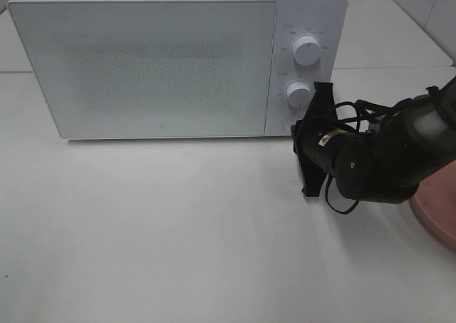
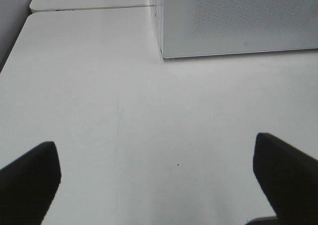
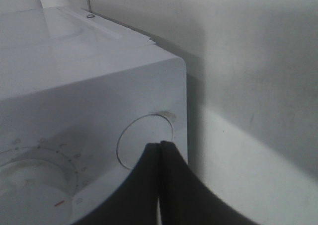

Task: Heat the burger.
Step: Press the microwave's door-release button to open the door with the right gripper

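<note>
Microwave (image 1: 157, 66): white, boxy, smooth glossy shell; it stands at the tabletop's far edge, left of the middle.
Door (image 1: 142, 66): flat and shut, with a frosted panel of fine grey dots.
Controls: two round white knobs, upper knob (image 1: 307, 50) over lower knob (image 1: 299, 94), ringed by small grey marks. A flat round button (image 3: 144, 140) sits under them at the front's lower right corner.
Right arm: black, thick-jointed and cabled, it reaches in from the tabletop's right edge and lies low and nearly level, pointing at the control panel.
Right gripper (image 3: 160, 145): clenched, its two dark fingers pressed together with nothing between them. The tips are at the round button's rim and seem to touch it.
Left gripper (image 2: 156, 185): released, its blunt matte black fingers (image 2: 30, 180) spread wide over bare tabletop in front of the microwave's near left corner, grasping nothing.
Pink plate (image 1: 438, 209): round, matte, at the tabletop's right edge, partly hidden behind the right arm.
Burger: in none of the views; its place cannot be told.
Tabletop (image 1: 178, 230): white, smooth, faintly scratched, with a seam running behind the microwave.
Room: pale tiled wall beyond the far right corner.
</note>
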`<act>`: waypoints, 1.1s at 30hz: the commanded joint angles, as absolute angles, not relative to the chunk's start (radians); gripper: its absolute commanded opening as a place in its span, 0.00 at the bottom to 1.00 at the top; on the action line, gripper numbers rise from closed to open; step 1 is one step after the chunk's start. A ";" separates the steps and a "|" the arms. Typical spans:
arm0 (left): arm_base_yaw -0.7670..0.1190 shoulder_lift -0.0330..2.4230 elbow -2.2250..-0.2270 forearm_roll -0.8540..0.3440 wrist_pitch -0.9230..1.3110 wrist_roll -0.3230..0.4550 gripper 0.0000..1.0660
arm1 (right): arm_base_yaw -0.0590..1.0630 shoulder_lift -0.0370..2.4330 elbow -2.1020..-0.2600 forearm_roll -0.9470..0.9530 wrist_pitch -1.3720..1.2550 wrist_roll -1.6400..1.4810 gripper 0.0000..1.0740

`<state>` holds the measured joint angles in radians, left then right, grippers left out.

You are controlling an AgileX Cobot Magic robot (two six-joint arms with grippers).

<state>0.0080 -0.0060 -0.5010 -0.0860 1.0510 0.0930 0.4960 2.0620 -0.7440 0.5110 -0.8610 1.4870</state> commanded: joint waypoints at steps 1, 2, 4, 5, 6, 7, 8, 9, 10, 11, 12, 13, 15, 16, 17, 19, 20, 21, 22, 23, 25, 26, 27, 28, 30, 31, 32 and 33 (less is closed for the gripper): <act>0.009 -0.030 -0.497 -0.094 1.037 0.089 0.92 | 0.490 2.070 -0.772 0.497 -0.860 1.491 0.00; 0.009 -0.030 -0.497 -0.094 1.037 0.089 0.92 | 0.490 2.070 -0.772 0.497 -0.860 1.491 0.00; 0.009 -0.030 -0.497 -0.094 1.037 0.089 0.92 | 0.490 2.076 -0.784 0.494 -0.858 1.490 0.00; 0.009 -0.030 -0.497 -0.094 1.037 0.089 0.92 | 0.490 2.086 -0.794 0.491 -0.859 1.487 0.00; 0.009 -0.030 -0.497 -0.094 1.037 0.089 0.92 | 0.490 2.087 -0.795 0.495 -0.860 1.487 0.00; 0.009 -0.030 -0.497 -0.094 1.037 0.089 0.92 | 0.490 2.087 -0.795 0.495 -0.860 1.487 0.00; 0.009 -0.030 -0.497 -0.094 1.037 0.089 0.92 | 0.490 2.095 -0.798 0.507 -0.861 1.485 0.00; 0.009 -0.030 -0.497 -0.094 1.037 0.089 0.92 | 0.488 2.097 -0.798 0.507 -0.863 1.482 0.00; 0.009 -0.030 -0.497 -0.094 1.037 0.089 0.92 | 0.480 2.106 -0.806 0.500 -0.864 1.482 0.00; 0.009 -0.030 -0.497 -0.094 1.037 0.089 0.92 | 0.480 2.106 -0.806 0.500 -0.864 1.482 0.00; 0.009 -0.030 -0.497 -0.094 1.037 0.089 0.92 | 0.480 2.111 -0.811 0.498 -0.864 1.482 0.00; 0.009 -0.030 -0.497 -0.094 1.037 0.089 0.92 | 0.480 2.111 -0.811 0.498 -0.864 1.482 0.00; 0.009 -0.030 -0.497 -0.094 1.037 0.089 0.92 | 0.479 2.126 -0.830 0.500 -0.875 1.481 0.00; 0.009 -0.030 -0.497 -0.094 1.037 0.089 0.92 | 0.479 2.126 -0.830 0.500 -0.875 1.481 0.00; 0.009 -0.030 -0.497 -0.094 1.037 0.089 0.92 | 0.479 2.130 -0.835 0.503 -0.888 1.475 0.00; 0.009 -0.030 -0.497 -0.094 1.037 0.089 0.92 | 0.479 2.133 -0.841 0.510 -0.886 1.465 0.00; 0.009 -0.030 -0.497 -0.094 1.037 0.089 0.92 | 0.479 2.133 -0.843 0.510 -0.889 1.464 0.00; 0.009 -0.030 -0.497 -0.094 1.037 0.089 0.92 | 0.479 2.133 -0.843 0.510 -0.889 1.464 0.00; 0.009 -0.030 -0.497 -0.094 1.037 0.089 0.92 | 0.479 2.133 -0.845 0.512 -0.899 1.461 0.00; 0.009 -0.030 -0.497 -0.094 1.037 0.089 0.92 | 0.479 2.133 -0.845 0.518 -0.911 1.454 0.00; 0.009 -0.030 -0.497 -0.094 1.037 0.089 0.92 | 0.479 2.133 -0.845 0.535 -0.937 1.435 0.00; 0.009 -0.030 -0.497 -0.094 1.037 0.089 0.92 | 0.479 2.133 -0.845 0.538 -0.946 1.429 0.00; 0.009 -0.030 -0.497 -0.094 1.037 0.089 0.92 | 0.479 2.133 -0.845 0.538 -0.946 1.429 0.00; 0.009 -0.030 -0.497 -0.094 1.037 0.089 0.92 | 0.479 2.133 -0.847 0.539 -0.968 1.424 0.00; 0.009 -0.030 -0.497 -0.094 1.037 0.089 0.92 | 0.479 2.133 -0.853 0.539 -0.965 1.423 0.00; 0.009 -0.030 -0.497 -0.094 1.037 0.089 0.92 | 0.479 2.133 -0.861 0.536 -0.971 1.423 0.00; 0.009 -0.030 -0.497 -0.094 1.037 0.089 0.92 | 0.479 2.136 -0.871 0.536 -0.987 1.423 0.00; 0.009 -0.030 -0.497 -0.094 1.037 0.089 0.92 | 0.479 2.136 -0.871 0.536 -0.987 1.423 0.00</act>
<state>0.0080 -0.0060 -0.5010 -0.0860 1.0510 0.0930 0.4880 2.1420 -0.8350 0.5380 -0.8940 1.4390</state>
